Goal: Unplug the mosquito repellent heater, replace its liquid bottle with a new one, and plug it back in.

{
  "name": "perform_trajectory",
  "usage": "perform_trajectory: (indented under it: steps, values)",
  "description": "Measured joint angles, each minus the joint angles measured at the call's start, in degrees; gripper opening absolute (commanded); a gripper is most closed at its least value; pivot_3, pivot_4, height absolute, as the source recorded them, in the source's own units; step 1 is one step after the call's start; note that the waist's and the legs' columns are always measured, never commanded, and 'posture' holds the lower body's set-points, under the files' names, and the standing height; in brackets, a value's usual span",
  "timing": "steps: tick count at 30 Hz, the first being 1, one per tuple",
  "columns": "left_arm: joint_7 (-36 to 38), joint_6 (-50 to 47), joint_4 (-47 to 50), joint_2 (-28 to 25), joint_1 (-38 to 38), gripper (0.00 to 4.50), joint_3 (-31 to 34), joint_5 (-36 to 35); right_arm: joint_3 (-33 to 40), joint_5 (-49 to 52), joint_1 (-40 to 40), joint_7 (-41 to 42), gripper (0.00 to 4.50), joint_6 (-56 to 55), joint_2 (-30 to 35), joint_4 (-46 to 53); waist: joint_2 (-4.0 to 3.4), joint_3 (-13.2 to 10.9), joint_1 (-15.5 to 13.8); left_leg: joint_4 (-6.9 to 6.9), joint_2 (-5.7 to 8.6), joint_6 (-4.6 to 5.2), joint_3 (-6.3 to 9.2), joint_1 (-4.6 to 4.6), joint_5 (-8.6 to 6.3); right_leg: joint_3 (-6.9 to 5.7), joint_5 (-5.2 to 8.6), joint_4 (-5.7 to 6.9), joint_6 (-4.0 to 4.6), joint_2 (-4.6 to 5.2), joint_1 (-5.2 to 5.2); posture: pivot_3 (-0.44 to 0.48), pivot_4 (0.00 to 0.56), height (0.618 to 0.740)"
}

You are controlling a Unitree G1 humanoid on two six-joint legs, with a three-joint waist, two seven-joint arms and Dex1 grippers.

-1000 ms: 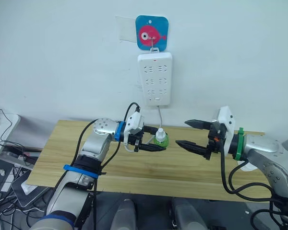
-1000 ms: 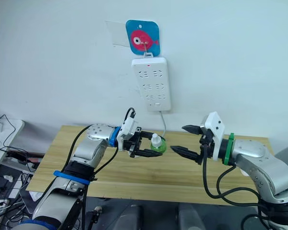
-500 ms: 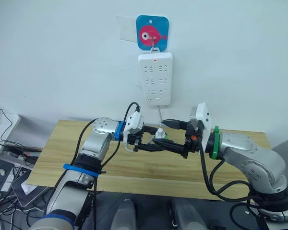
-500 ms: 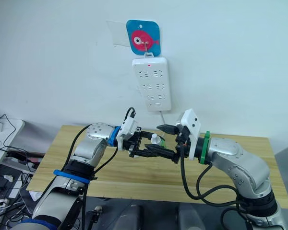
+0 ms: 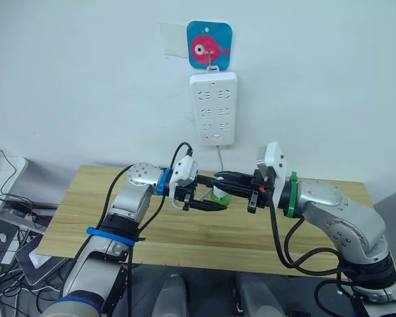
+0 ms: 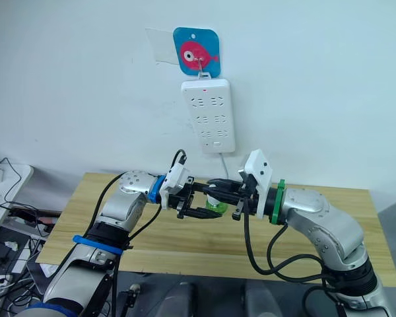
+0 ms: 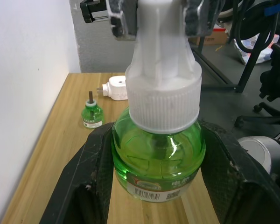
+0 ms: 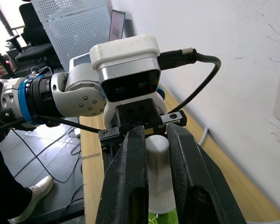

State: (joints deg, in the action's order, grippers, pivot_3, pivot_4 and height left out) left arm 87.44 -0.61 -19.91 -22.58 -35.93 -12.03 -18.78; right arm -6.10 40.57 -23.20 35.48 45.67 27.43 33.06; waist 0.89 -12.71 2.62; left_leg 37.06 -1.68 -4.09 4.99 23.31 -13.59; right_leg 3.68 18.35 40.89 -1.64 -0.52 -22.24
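Head view: your left gripper [image 5: 208, 195] and right gripper [image 5: 230, 183] meet over worktop [image 5: 86, 198], below power strip [image 5: 213, 107].

Left wrist: your jaws clamp green bottle [image 7: 158, 161] by its body; heater [image 7: 116, 88] lies unplugged on worktop, second bottle [image 7: 92, 115] near it.

Right wrist: your jaws pinch bottle's white cap [image 8: 157, 173].

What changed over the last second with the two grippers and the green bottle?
The right gripper swung in from the robot's right, where it stood open, and closed its fingers on the white cap of the green bottle. The left gripper kept clamping the bottle's body above the table; the power strip is unchanged.
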Motion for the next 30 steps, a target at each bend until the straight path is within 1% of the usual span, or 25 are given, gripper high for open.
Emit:
perform_trajectory:
  steps: [2, 4, 6, 8, 10, 12, 15, 17, 20, 25, 30]
  values:
    - [-0.13, 0.13, -0.14, 0.0, 0.0, 2.23, 0.01, 0.06, 3.89, 2.44, -3.26, -2.76, 0.28, 0.11, -1.62, 1.24, 0.0, 0.01, 0.09, 0.0, 0.0, 0.0, 0.0, -0.01, 0.0, 0.0, 0.0, 0.03, 0.0, 0.0, 0.0, 0.031, 0.158, 0.74]
    - [-0.36, 0.86, -0.6, -0.04, 0.02, 2.23, 0.03, 0.22, 8.51, 4.26, -6.36, -6.19, 0.28, 0.34, -1.58, 2.28, 0.0, 0.02, -0.16, 0.0, 0.0, -0.01, 0.03, -0.01, 0.0, -0.04, 0.0, 0.02, 0.0, 0.01, 0.01, 0.03, 0.155, 0.74]
    - [-0.41, 1.31, -1.27, -0.26, 0.14, 2.23, 0.1, 0.71, 11.08, 5.23, -6.82, -8.28, 0.28, 0.69, -1.07, 2.98, 0.0, 0.04, -0.49, -0.04, -0.01, -0.01, 0.03, 0.0, 0.0, -0.05, 0.0, -0.02, 0.0, 0.0, 0.01, 0.027, 0.153, 0.74]
    - [-0.38, 1.91, -2.33, -0.32, 0.16, 2.23, 0.11, 0.91, 12.03, 4.66, -5.94, -10.75, 0.28, 1.1, -0.72, 2.89, 0.0, 0.04, -0.71, -0.04, 0.0, -0.01, 0.02, 0.03, 0.0, -0.04, 0.0, -0.03, 0.0, 0.01, -0.01, 0.023, 0.151, 0.74]
    - [-0.32, 2.35, -3.1, -0.38, 0.19, 2.23, 0.14, 0.98, 12.12, 1.92, -3.69, -12.72, 0.28, 0.83, 0.47, 2.4, 0.0, 0.04, -0.78, -0.03, 0.01, -0.01, 0.01, 0.05, 0.0, -0.04, 0.0, -0.04, 0.0, 0.02, -0.02, 0.023, 0.151, 0.74]
    - [-0.36, 2.49, -3.34, -0.45, 0.18, 2.23, 0.17, 1.08, 11.47, -3.66, 1.61, -14.25, 0.28, -2.36, 1.43, 0.75, 0.11, 0.13, -0.87, -0.04, 0.03, -0.01, 0.02, 0.06, 0.0, -0.05, 0.0, -0.07, 0.0, 0.03, -0.03, 0.013, 0.146, 0.74]
    - [-0.46, 2.61, -3.77, -0.86, 0.18, 2.23, 0.28, 1.21, 7.18, -13.29, 10.9, -14.4, 0.28, -11.33, 0.62, -5.99, 0.16, 0.21, -0.81, -0.03, 0.03, 0.0, -0.07, 0.06, 0.0, 0.03, 0.0, -0.04, 0.0, 0.03, -0.06, 0.015, 0.147, 0.74]
    - [-0.5, 2.63, -3.82, -0.8, 0.18, 2.23, 0.28, 1.22, 5.01, -18.38, 13.61, -15.1, 0.28, -16.55, -1.45, -12.0, 0.16, 0.21, -0.55, -0.01, 0.03, -0.01, -0.15, 0.02, 0.01, 0.1, 0.0, 0.01, 0.0, 0.04, -0.07, 0.022, 0.149, 0.74]
    - [-0.58, 2.6, -3.76, -0.75, 0.18, 2.23, 0.25, 1.22, 4.1, -24.15, 14.04, -16.6, 0.28, -23.76, -4.35, -21.49, 0.16, 0.22, -0.03, -0.04, 0.01, 0.0, -0.26, -0.21, 0.02, 0.24, -0.01, 0.12, 0.0, 0.01, 0.01, 0.033, 0.156, 0.74]
    - [-1.01, 1.96, -2.61, -0.9, 0.62, 2.23, 0.26, 1.22, 4.17, -29.27, 13.13, -18.07, 0.28, -33.35, -9.05, -36.19, 0.16, 0.23, 0.11, -0.1, -0.03, 0.0, -0.27, -0.27, 0.01, 0.26, 0.0, 0.1, 0.01, -0.03, 0.05, 0.051, 0.163, 0.74]
    - [-1.78, 1.38, -2.25, -1.55, 1.57, 2.23, 0.29, 1.21, 3.77, -32.63, 12.48, -17.31, 0.28, -40.22, -10.95, -47.97, 0.16, 0.23, 0.0, -0.09, -0.01, 0.0, -0.32, -0.27, 0.01, 0.31, 0.0, 0.1, 0.01, 0.0, 0.06, 0.064, 0.165, 0.74]
